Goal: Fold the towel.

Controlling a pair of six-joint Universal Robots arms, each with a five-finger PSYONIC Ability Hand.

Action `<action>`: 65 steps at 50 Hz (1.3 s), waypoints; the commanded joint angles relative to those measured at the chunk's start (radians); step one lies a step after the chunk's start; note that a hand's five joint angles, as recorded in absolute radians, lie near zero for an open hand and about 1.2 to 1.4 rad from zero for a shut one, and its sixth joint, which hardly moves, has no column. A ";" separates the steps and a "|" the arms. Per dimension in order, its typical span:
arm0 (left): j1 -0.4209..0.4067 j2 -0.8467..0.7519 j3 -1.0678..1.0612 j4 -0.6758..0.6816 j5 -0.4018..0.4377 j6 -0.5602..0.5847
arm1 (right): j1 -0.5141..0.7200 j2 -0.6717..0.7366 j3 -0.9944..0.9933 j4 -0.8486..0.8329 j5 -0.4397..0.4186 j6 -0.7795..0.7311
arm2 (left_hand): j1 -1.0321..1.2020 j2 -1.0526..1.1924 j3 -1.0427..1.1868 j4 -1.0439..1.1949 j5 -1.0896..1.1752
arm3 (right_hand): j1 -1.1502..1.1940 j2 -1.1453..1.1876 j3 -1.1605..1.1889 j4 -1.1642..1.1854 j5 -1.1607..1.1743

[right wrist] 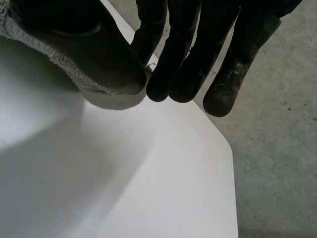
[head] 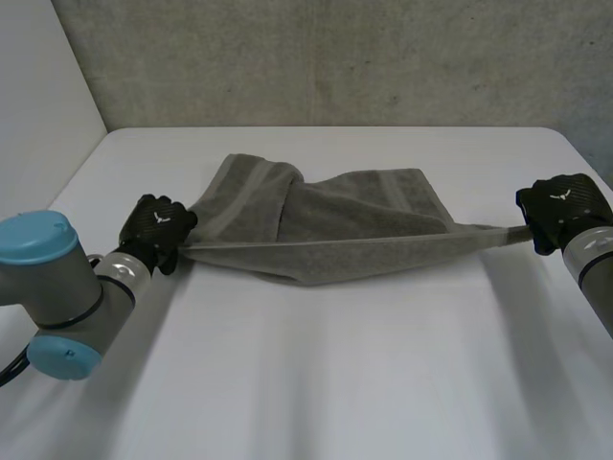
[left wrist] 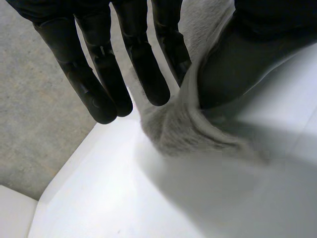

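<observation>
Grey towel [head: 326, 225] (one) hangs taut; left hand [head: 156, 228], right hand [head: 563, 206] pinch ends.

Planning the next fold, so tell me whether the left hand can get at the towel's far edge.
Probably not yet: the left hand is pinching a corner of the towel, so it must let go first. Nothing lies between it and that edge.

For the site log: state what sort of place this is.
Likely a robotics lab or test bench, not a home: a plain white table, a rough concrete wall behind it, and a grey towel held stretched between the left hand and the right hand.
</observation>
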 commanded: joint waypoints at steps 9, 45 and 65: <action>0.009 0.023 0.009 -0.003 0.003 0.001 | -0.021 -0.012 0.000 -0.005 0.001 0.003 | 0.198 0.203 0.187 0.189 0.025 | 0.056 0.065 0.046 0.051 0.035; 0.018 0.526 -0.104 -0.275 -0.002 0.019 | -0.120 -0.355 -0.141 0.467 -0.182 -0.079 | 0.198 0.203 0.187 0.189 0.025 | 0.056 0.065 0.046 0.051 0.035; 0.009 0.051 0.158 -0.273 -0.019 0.134 | -0.013 0.150 -0.397 0.446 -0.090 -0.079 | 0.198 0.203 0.187 0.189 0.025 | 0.056 0.065 0.046 0.051 0.035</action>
